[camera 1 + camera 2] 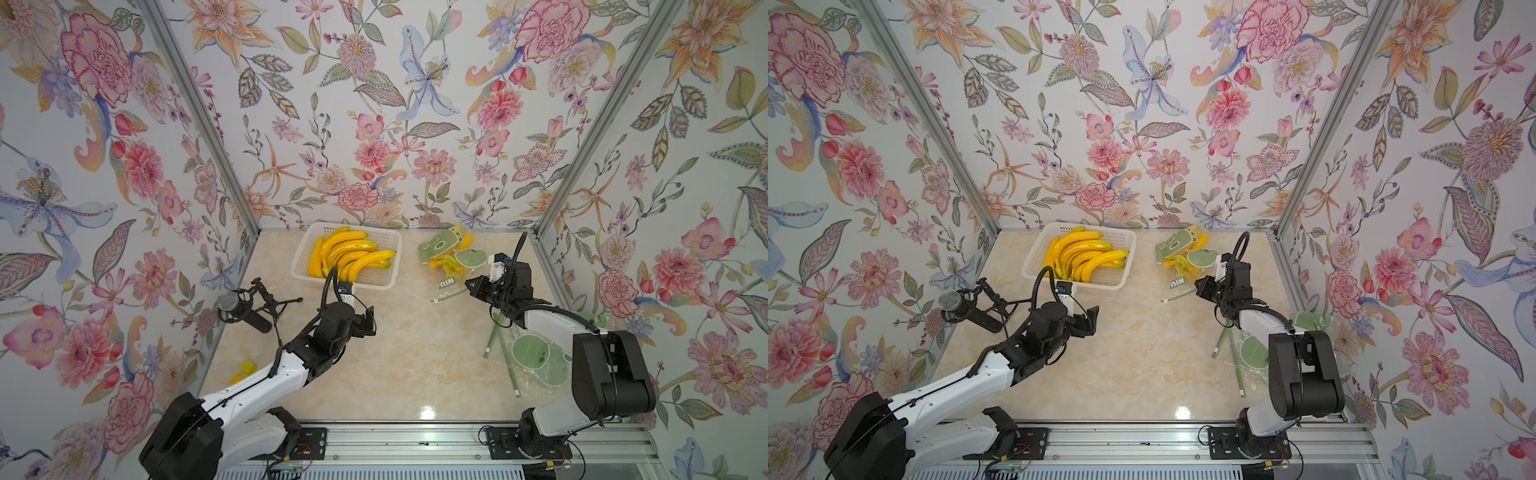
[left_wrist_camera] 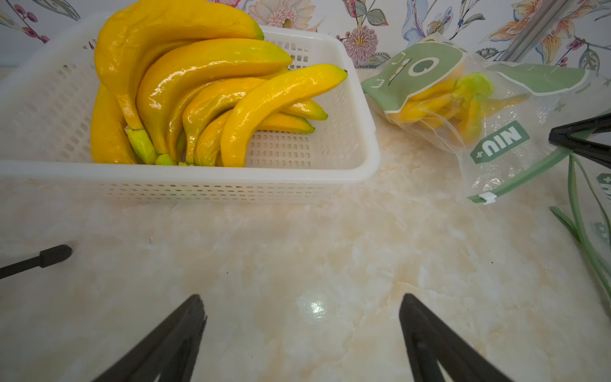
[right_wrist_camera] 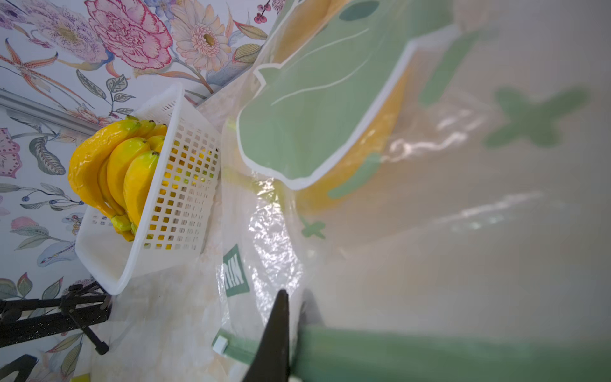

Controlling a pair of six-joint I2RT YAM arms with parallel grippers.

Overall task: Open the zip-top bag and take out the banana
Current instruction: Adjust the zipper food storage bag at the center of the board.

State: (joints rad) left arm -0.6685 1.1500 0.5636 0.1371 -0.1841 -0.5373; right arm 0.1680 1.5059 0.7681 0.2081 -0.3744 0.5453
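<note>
The zip-top bag (image 1: pixel 451 257) lies right of centre in both top views, with the banana (image 2: pixel 426 99) inside. The right gripper (image 1: pixel 471 286) is pressed together on the end of its green zip strip (image 2: pixel 529 172), and the left gripper (image 1: pixel 369 321) is spread, holding nothing. I would hold that pinch firm while the left draws the white slider (image 2: pixel 487 197) along; the bag's label (image 2: pixel 499 142) reads "NIU+".

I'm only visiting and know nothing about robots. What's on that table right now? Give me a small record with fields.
Bag: clear zip-top plastic bag with green print, at the table's back
Contents: yellow bananas in the bag
Right tool: shut, pinching the bag near its green zip strip
Left tool: open, empty, above the bare marble-look table
Basket: white perforated plastic basket, holding a bunch of yellow bananas
Other: black microphone on a small tripod; more printed bags beside the right arm
</note>
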